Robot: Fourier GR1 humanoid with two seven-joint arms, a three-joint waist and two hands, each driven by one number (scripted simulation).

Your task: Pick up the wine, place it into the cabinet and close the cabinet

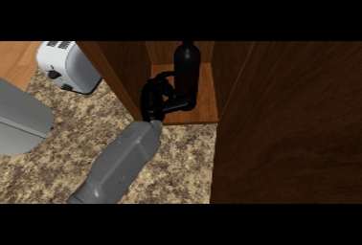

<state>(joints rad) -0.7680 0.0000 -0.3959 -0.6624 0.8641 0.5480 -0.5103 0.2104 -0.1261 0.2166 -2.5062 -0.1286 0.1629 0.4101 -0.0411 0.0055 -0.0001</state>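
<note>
- The wine (pixel 188 62), a dark bottle, is inside the open cabinet (pixel 117 67), above its shelf (pixel 206 98) near the shelf's middle. I cannot tell whether its base touches the shelf.
- The left hand (pixel 157 95) is curled round the wine's lower part, gripping it, at the shelf's front-left corner.
- Its forearm (pixel 124 162) runs across the table (pixel 180 153) from the near edge.
- The door (pixel 290 124) stands open, to the right of the shelf.
- A toaster (pixel 67 64) sits on the table left of the cabinet, towards the far edge.
- A grey shape (pixel 21 119) shows at the table's left edge; I cannot tell what it is.
</note>
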